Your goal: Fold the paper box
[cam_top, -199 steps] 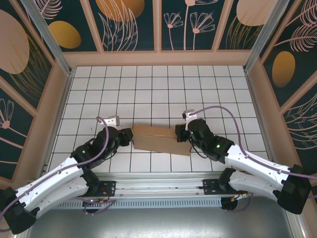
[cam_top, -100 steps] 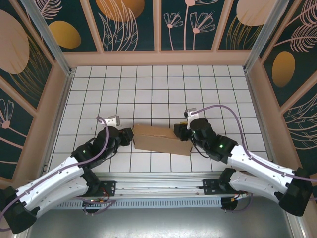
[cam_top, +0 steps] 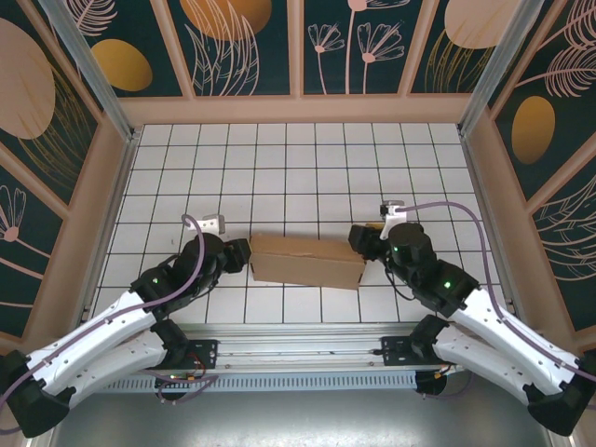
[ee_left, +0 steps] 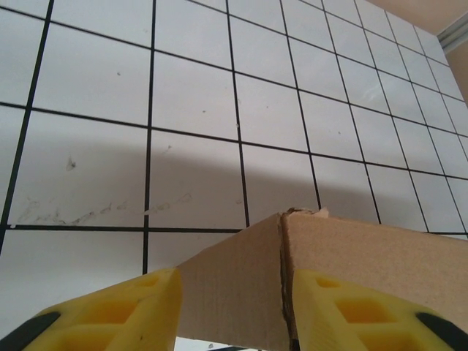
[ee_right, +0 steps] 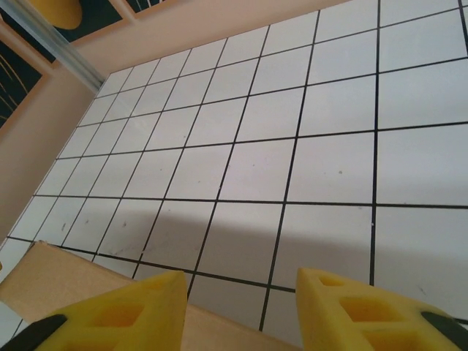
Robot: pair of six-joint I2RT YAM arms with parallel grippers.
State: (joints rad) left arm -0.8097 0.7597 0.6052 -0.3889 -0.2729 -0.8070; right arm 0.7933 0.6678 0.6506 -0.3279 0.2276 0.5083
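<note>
The paper box (cam_top: 307, 261) is a low, plain brown cardboard box lying near the middle of the tiled table. My left gripper (cam_top: 244, 257) is at its left end. In the left wrist view the box's corner (ee_left: 281, 263) stands between the yellow fingers (ee_left: 139, 311), and the left gripper (ee_left: 235, 314) is open around it. My right gripper (cam_top: 358, 239) is just off the box's right end. It is open with nothing between its fingers (ee_right: 344, 311), and the right gripper (ee_right: 241, 307) sees just an edge of the box (ee_right: 80, 289) at lower left.
The white gridded table (cam_top: 298, 168) stretches out behind the box. Wooden walls (cam_top: 298, 110) run round it, with metal posts at the back corners. A metal rail (cam_top: 298, 349) with both arm bases runs along the near edge.
The right gripper has opened and drawn back to the right, off the box's right end. The left gripper's jaws have widened at the left end. The box has stayed put.
</note>
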